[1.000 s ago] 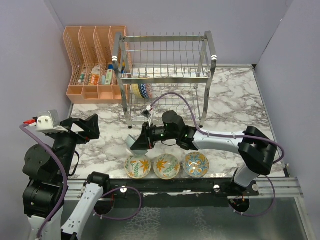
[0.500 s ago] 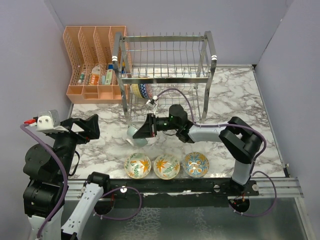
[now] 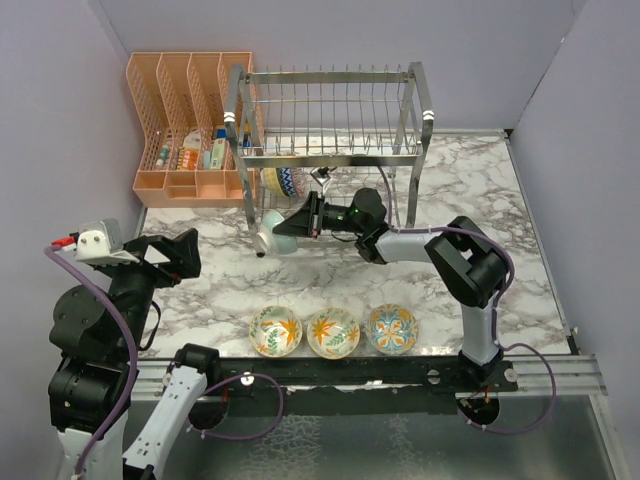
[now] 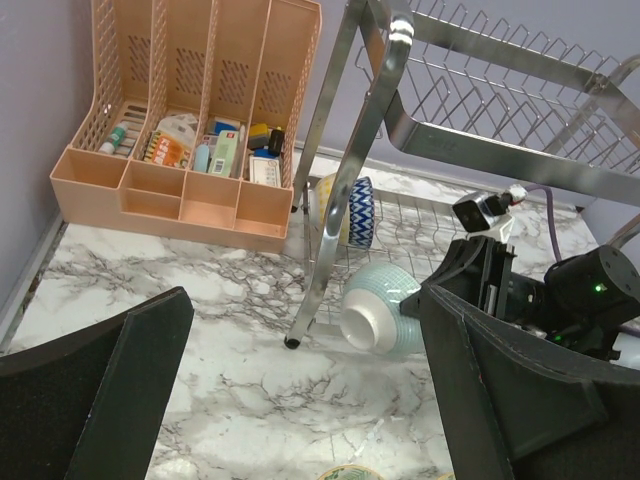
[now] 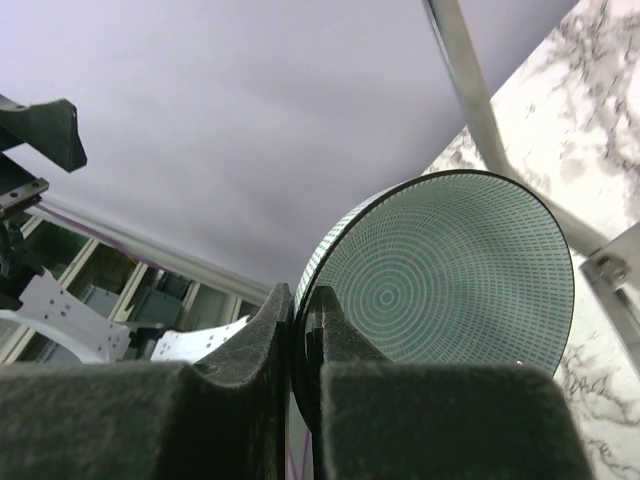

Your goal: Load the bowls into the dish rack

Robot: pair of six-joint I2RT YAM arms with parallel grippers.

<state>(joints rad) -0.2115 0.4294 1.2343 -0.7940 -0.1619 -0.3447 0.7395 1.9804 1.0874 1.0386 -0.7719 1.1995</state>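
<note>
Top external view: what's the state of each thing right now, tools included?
teal bowl: held on edge by its rim, at the dish rack front-left post.
right tool: shut on teal bowl.
left tool: open, empty.
blue-patterned bowl: standing on edge in the lower tier.
three floral bowls: upright on the table, not loaded.

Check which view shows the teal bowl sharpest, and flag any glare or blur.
Left wrist: teal bowl crisp, bright glare on the dish rack post. Right wrist: bowl's inside sharp, near fingers soft. Top external: evenly lit, sharp, bowl small beside the rack's leg.
</note>
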